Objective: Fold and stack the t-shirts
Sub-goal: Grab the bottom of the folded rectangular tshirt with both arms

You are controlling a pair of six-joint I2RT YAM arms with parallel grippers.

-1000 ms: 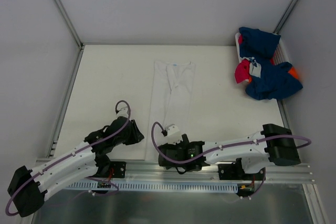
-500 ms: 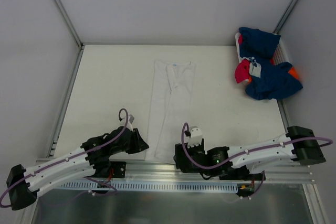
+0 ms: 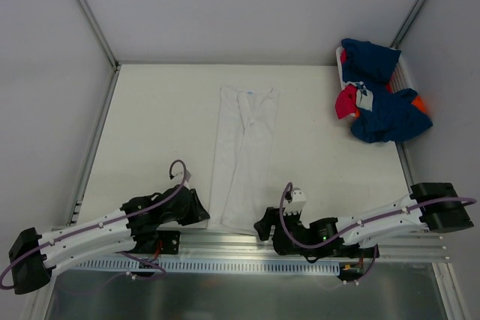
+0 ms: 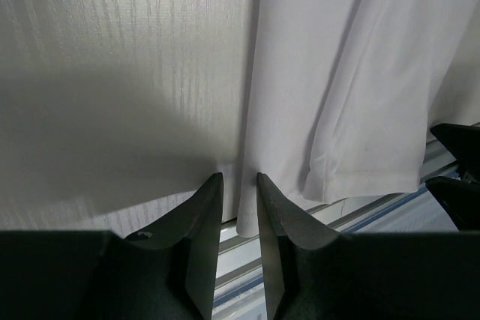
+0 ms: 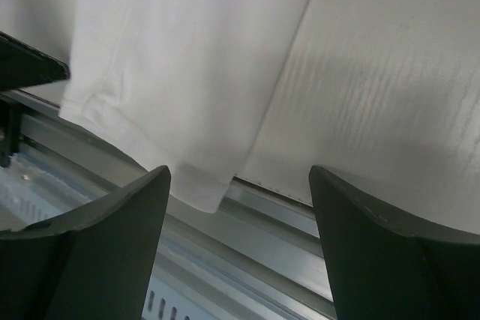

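A white t-shirt, folded into a long narrow strip, lies on the table with its neck label far and its hem at the near edge. My left gripper sits at the hem's left corner. In the left wrist view the white t-shirt has that corner showing in the narrow gap of the left gripper, unpinched. My right gripper stands wide open at the hem's right corner. The right wrist view shows the white t-shirt with that corner overhanging the edge, between the fingers of the right gripper.
Navy, pinkish-red and orange t-shirts are heaped at the back right, partly in a white basket. An aluminium rail runs along the table's near edge under both grippers. Metal frame posts border the white table.
The left gripper has drawn back to the near edge. The left moved to the hem's left corner. The right came off the hem and moved right, uncovering the shirt's lower end.
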